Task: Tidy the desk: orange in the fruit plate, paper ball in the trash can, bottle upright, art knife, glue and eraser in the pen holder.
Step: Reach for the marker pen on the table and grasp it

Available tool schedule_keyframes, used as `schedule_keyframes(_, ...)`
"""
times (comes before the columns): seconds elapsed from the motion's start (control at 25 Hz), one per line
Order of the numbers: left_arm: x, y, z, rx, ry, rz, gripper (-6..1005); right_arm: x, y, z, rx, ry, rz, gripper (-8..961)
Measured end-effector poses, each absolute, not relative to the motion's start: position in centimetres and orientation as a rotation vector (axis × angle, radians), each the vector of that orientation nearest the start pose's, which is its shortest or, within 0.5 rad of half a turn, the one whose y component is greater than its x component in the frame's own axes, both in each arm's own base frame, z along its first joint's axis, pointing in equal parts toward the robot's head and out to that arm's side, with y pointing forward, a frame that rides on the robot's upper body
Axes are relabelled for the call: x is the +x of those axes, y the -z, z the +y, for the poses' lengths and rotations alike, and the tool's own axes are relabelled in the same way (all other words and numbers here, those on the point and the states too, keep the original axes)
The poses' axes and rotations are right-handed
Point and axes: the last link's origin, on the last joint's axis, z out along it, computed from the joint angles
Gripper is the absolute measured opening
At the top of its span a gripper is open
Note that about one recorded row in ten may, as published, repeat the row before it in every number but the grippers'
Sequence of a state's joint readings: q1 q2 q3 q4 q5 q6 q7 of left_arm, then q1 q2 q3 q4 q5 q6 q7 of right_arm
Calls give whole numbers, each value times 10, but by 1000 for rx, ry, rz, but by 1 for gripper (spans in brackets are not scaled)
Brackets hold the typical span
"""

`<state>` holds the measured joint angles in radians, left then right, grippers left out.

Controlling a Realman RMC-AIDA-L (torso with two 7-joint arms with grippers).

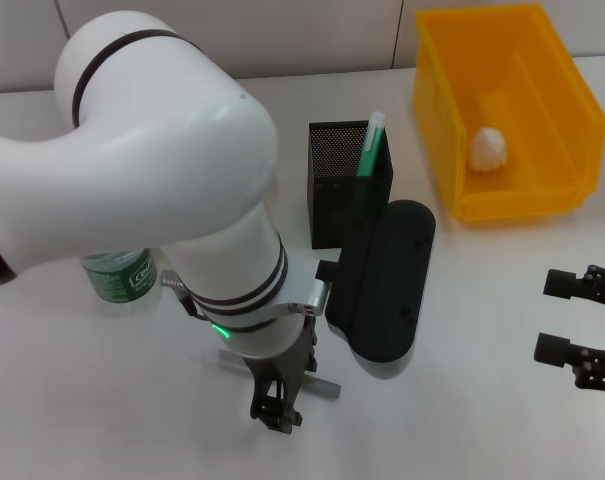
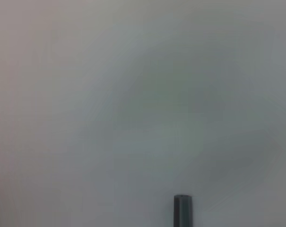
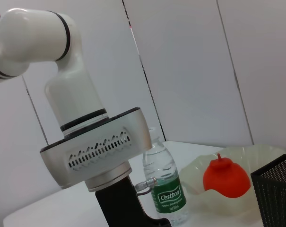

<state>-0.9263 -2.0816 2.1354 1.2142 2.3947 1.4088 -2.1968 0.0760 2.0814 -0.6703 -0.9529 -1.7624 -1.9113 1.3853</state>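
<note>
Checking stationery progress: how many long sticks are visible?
2. A green stick stands in the pen holder; a grey stick lies on the table by the left pincer. The left arm may hide others. Right pincer waits aside.

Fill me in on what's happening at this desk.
The left gripper is down at the tabletop over a grey stick. The right gripper is parked open at the side. The paper ball lies in the trash can, the orange in the fruit plate, the bottle stands upright, and a green stick is in the pen holder.
</note>
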Motion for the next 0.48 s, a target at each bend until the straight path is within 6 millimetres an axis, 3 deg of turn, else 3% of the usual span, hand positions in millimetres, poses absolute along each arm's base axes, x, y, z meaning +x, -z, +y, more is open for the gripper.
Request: schedule_keyframes(0.48,-90,130,297,-2995,-957,633,557,312,-63,203,-2573,-938,673,814)
